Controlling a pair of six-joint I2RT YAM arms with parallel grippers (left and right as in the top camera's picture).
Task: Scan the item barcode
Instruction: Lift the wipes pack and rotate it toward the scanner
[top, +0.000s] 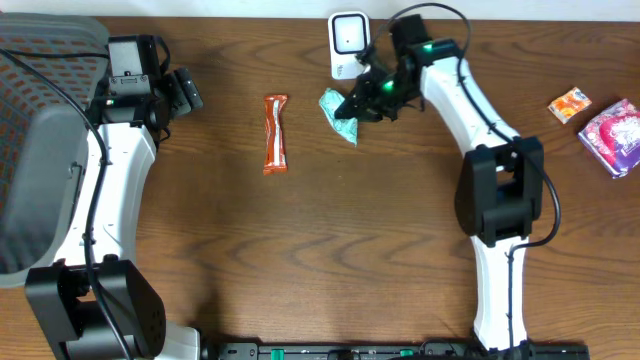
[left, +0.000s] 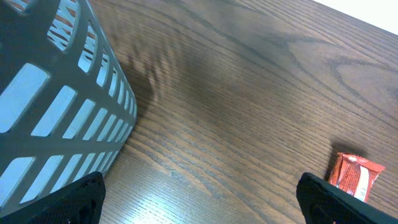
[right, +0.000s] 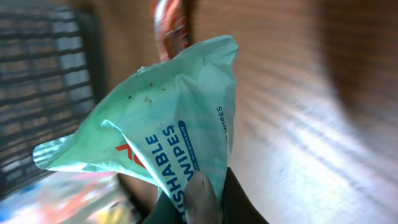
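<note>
Plainly, the green packet (right: 168, 124) reads "…ABLE WIPES" in blue.

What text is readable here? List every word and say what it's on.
"...SHABLE WIPES": blue letters on the green wipes packet, first letters hidden.
Small dark print beside it on the same packet: too small to read.
Printing on the orange snack bar, the pink packet and the small orange packet: too blurred to read.
</note>
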